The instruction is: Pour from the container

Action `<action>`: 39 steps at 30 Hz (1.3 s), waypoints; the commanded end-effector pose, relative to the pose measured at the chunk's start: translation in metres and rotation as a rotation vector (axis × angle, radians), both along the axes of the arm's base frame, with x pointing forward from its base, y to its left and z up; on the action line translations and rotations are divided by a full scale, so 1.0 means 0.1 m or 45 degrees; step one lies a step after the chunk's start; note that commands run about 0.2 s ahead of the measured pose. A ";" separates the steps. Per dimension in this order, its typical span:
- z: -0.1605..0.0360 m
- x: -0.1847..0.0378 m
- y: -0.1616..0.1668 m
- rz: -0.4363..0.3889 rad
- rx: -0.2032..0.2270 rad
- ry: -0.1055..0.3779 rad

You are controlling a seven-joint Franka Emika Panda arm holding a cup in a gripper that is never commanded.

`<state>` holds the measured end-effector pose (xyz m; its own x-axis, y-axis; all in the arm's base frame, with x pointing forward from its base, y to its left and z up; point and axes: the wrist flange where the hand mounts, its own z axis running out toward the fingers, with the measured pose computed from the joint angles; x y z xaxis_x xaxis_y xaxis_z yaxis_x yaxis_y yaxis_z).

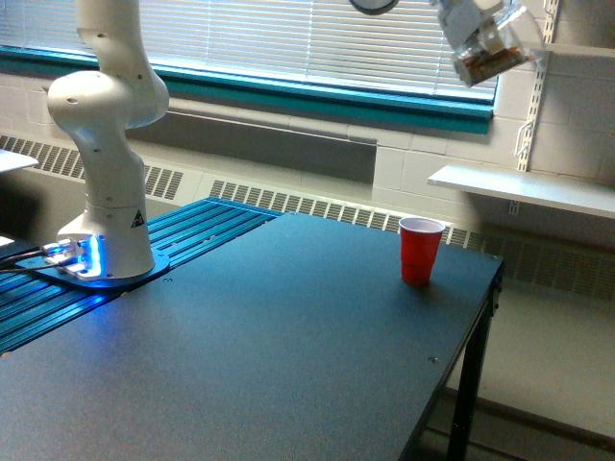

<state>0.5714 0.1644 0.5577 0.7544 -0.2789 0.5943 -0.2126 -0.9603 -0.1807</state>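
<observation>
Container [492, 53] tilted, brown contents, held by gripper [468, 21] high above red cup [420, 250]; no legible writing.

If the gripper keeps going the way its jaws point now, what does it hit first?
Hard to say: the gripper is mostly cropped. Tilted down-right with the clear glass container, it likely meets the white wall shelf.

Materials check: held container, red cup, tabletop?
Container: clear glass or clear plastic, can't tell which; brown contents show through the wall. Red cup: opaque plastic by its look, glossy red outside, pale rim. Table: dark matte top with soft window glare, probably laminate or coated board.
</observation>
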 end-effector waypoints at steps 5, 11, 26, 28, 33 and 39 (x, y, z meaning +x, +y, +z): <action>-0.03 -0.45 0.28 0.051 0.004 -0.056; -0.18 -0.65 0.32 0.090 -0.016 -0.042; -0.62 -1.20 0.51 0.196 -0.079 0.022; -0.68 -1.24 0.52 0.208 -0.090 0.029; -0.80 -1.33 0.57 0.243 -0.108 0.047; -0.95 -1.37 0.59 0.275 -0.142 0.075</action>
